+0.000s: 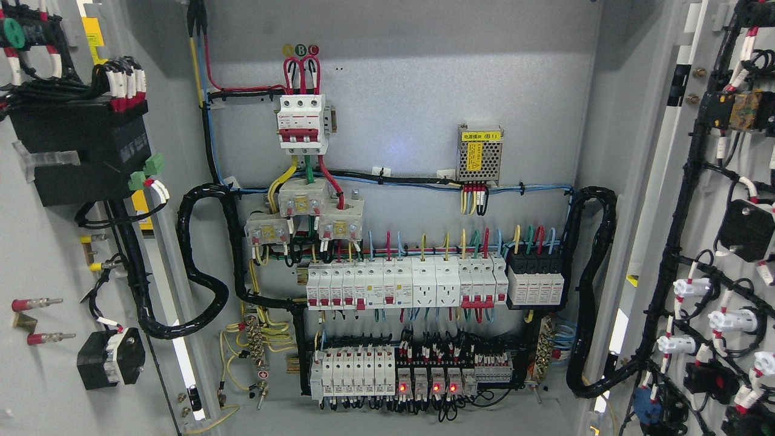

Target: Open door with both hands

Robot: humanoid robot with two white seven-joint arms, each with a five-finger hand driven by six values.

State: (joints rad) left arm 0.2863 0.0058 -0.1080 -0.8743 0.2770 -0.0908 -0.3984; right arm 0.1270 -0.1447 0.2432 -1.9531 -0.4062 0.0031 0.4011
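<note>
So, both doors swung wide: left door [48, 254] at 9 o'clock, right door [714, 242] at 3. Breaker rows [405, 284] dead center, red-lit relays [427, 387] at 6. Robot hands out of shot, fingers can't tell.

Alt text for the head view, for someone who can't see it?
Both cabinet doors, the left door and right door, stand open, showing the wired back panel with rows of circuit breakers. No robot hand is in view.
</note>
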